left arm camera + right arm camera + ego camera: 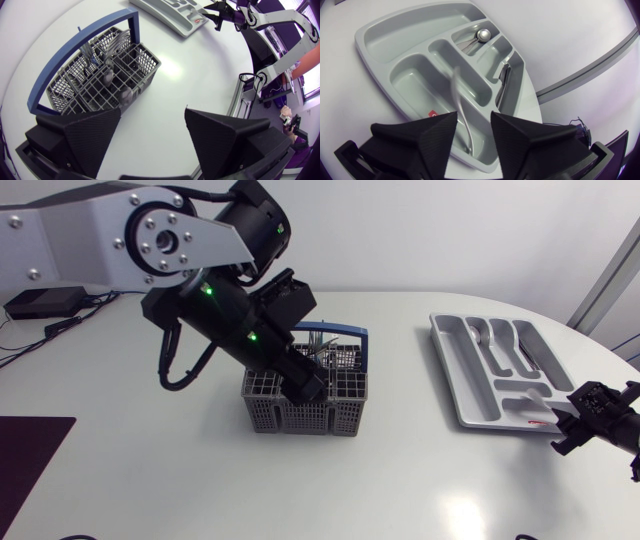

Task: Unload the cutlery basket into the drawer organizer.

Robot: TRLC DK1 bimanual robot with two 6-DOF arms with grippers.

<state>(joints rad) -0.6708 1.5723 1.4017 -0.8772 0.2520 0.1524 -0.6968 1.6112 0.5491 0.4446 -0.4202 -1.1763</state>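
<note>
Right hand over organizer, seemingly spread.

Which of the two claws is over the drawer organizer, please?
The right claw: it is above the organizer, with a piece of cutlery between its open fingers. The left claw is open by the cutlery basket instead.

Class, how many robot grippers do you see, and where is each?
2. The left gripper is at the cutlery basket; the right gripper is over one end of the drawer organizer.
</note>
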